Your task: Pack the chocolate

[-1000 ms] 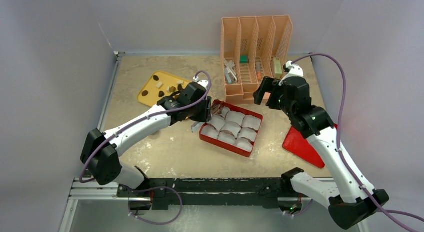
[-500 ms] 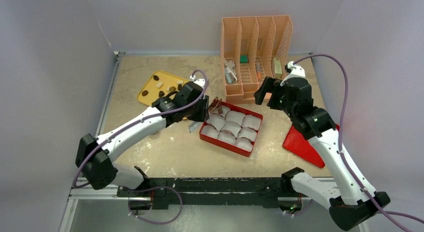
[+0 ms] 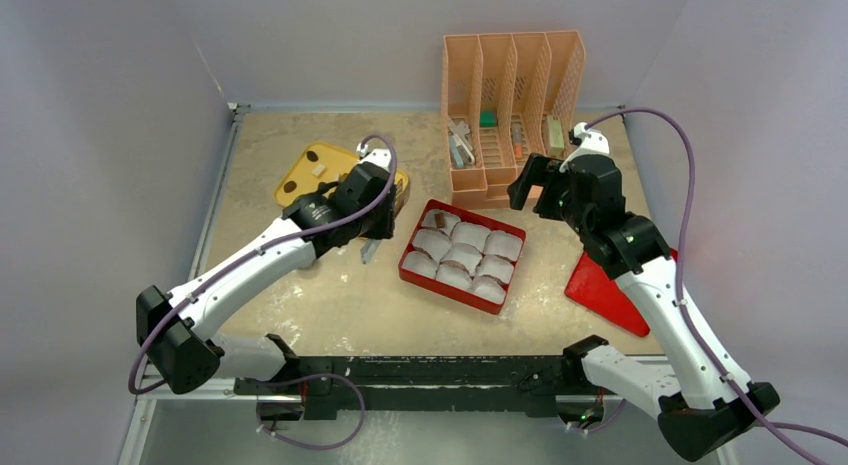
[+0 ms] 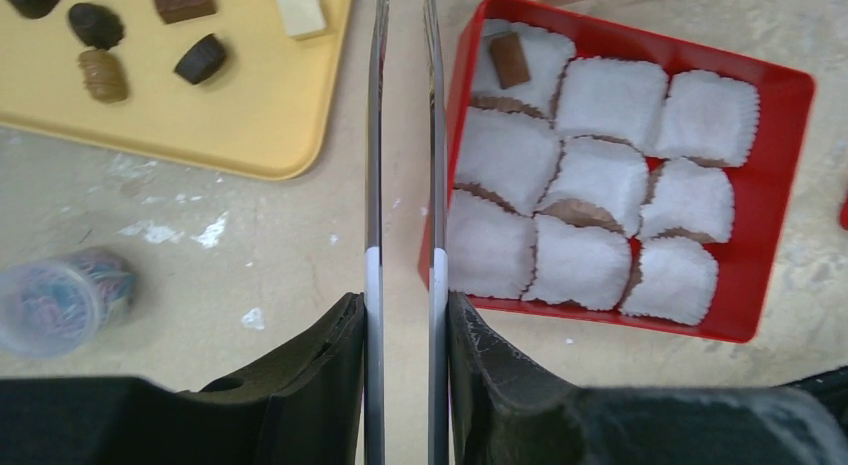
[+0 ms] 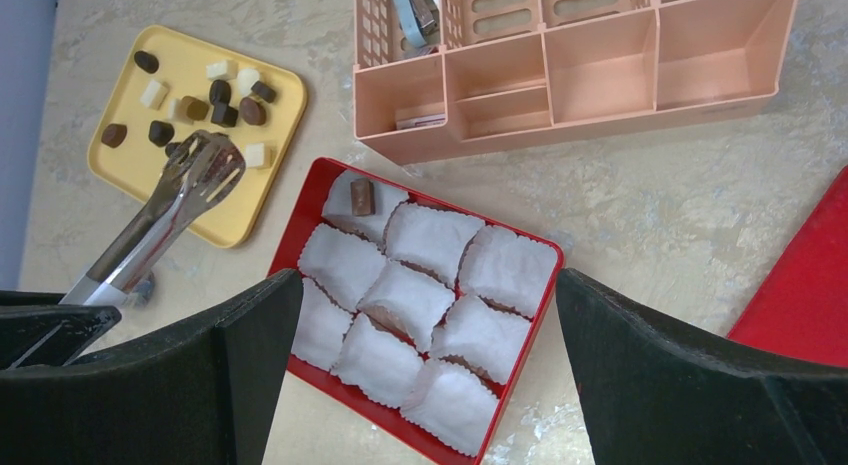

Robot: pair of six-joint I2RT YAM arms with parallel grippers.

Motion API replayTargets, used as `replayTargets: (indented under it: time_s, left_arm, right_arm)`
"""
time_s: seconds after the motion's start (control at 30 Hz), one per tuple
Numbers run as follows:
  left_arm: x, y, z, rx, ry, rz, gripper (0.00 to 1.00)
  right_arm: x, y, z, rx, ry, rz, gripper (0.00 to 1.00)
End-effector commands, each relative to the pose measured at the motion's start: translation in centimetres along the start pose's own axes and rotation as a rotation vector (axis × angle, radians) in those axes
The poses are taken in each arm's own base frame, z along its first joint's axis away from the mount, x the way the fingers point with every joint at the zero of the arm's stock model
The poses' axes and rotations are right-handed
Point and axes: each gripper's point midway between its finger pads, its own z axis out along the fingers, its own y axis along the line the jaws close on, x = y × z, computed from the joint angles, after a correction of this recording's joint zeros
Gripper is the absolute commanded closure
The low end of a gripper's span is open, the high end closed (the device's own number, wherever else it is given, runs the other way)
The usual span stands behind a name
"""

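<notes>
One brown chocolate [image 4: 508, 58] lies in the far-left paper cup of the red box [image 3: 406, 265]; it also shows in the right wrist view [image 5: 362, 196]. The other cups look empty. Several dark, tan and cream chocolates [image 5: 220, 90] lie on the yellow tray [image 3: 335, 155], and some show in the left wrist view [image 4: 100, 25]. My left gripper [image 3: 378, 223] is shut on metal tongs [image 4: 378, 135]. The tongs' tips [image 5: 205, 170] are slightly apart and empty, between the tray and the box. My right gripper [image 3: 525, 185] is open and empty, high over the box [image 5: 300, 220].
A peach desk organizer [image 3: 510, 95] with small items stands behind the box. A red lid [image 3: 605, 290] lies at the right edge. A small clear cup of coloured bits [image 4: 60, 300] stands on the table left of the tongs.
My left arm has drawn the tongs back from the box's far-left cup toward the yellow tray, leaving the brown piece in that cup. The right arm has not moved.
</notes>
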Motion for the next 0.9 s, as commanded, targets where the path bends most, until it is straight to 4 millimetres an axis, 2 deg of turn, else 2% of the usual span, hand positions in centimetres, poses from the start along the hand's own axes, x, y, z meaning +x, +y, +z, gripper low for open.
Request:
replayTargets:
  time_s: [0.0, 0.2, 0.33, 0.6, 0.87]
  left_arm:
    - [-2.5, 2.6, -1.5, -0.103, -0.082, -0.032, 0.69]
    - [-1.3, 6.0, -0.4, -0.114, -0.002, -0.088, 0.68]
    - [-0.2, 7.6, 0.7, -0.166, 0.044, -0.065, 0.66]
    - [2.0, 8.7, 3.3, -0.213, 0.103, -0.054, 0.65]
    - [2.4, 10.2, 3.8, -0.291, 0.100, -0.042, 0.63]
  right_arm:
    - [-0.8, 0.1, 0.1, 0.003, -0.022, -0.003, 0.01]
    - [-0.8, 0.1, 0.1, 0.004, -0.023, -0.008, 0.01]
    - [-0.8, 0.0, 0.1, 0.007, -0.023, -0.013, 0.01]
    - [-0.8, -0.2, 0.0, 0.015, -0.024, -0.016, 0.01]
    - [-0.6, -0.6, -0.1, 0.027, -0.025, -0.020, 0.01]
